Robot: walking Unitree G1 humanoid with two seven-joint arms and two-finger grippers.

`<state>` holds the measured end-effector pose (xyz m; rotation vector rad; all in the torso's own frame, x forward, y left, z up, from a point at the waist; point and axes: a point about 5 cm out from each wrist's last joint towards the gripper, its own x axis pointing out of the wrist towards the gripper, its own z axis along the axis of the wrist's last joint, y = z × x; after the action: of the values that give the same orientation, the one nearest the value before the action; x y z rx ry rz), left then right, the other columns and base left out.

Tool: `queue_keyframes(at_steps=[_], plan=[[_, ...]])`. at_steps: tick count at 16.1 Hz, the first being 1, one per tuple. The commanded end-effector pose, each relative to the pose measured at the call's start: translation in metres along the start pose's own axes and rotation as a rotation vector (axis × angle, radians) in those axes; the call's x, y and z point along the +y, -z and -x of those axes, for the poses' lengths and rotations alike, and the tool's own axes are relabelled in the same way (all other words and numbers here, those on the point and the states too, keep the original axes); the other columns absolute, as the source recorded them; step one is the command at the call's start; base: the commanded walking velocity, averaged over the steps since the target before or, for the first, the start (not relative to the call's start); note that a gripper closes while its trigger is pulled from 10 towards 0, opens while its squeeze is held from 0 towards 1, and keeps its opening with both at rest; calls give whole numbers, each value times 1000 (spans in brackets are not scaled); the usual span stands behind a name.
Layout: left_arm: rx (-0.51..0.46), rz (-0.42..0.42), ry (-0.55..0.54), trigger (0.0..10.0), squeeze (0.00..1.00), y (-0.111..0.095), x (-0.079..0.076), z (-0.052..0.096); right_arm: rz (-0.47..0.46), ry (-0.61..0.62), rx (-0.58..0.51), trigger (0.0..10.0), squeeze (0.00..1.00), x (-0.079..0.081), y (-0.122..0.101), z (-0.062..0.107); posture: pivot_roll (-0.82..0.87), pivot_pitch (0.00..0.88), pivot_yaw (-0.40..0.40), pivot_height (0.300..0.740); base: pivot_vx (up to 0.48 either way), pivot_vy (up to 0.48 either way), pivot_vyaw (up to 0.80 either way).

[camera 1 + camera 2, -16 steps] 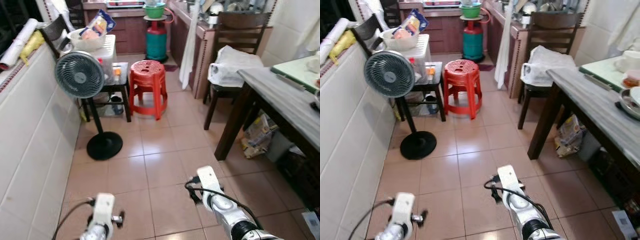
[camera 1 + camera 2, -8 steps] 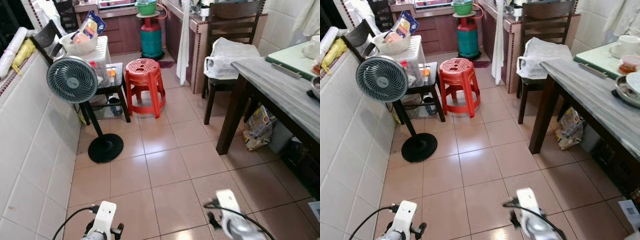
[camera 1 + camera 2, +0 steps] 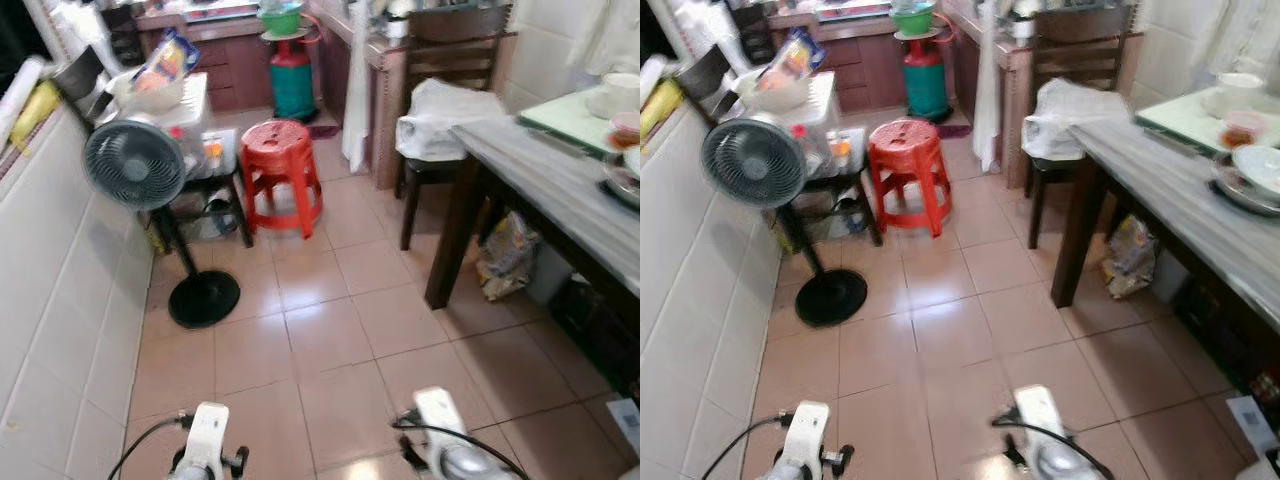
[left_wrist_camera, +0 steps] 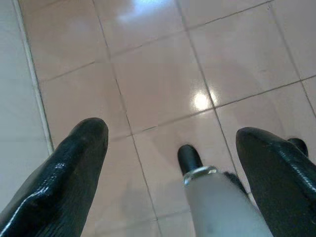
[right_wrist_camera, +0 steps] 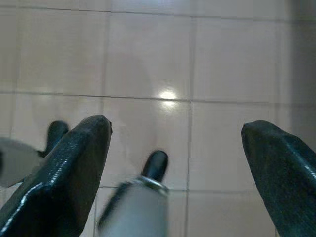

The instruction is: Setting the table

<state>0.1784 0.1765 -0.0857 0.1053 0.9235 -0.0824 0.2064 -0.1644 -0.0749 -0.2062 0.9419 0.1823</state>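
Bench far right, dishes on top. Left end effector and right end effector released, low over floor tiles.

I've got glossy floor tiles | red plastic stool | matt grey woodgrain table | textured black fingers

A fan stands left of a stool; the table lies right.
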Motion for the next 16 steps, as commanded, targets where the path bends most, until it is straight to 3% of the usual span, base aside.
queue_keyframes(at_steps=[1, 13, 16], plan=[[26, -2, -17, 10000, 0, 4, 4, 1, 25, -13, -26, 10000, 0, 2, -11, -2, -81, 0, 72, 740, 0, 0, 800], [55, -5, -31, 10000, 0, 7, 6, 1, 103, -39, -19, 10000, 0, 6, -17, -3, -43, 0, 43, 740, 0, 0, 800], [67, 3, -37, 10000, 0, 10, 7, 2, 96, -49, -28, 10000, 0, 8, -21, -3, -30, 0, 36, 740, 0, 0, 0]])
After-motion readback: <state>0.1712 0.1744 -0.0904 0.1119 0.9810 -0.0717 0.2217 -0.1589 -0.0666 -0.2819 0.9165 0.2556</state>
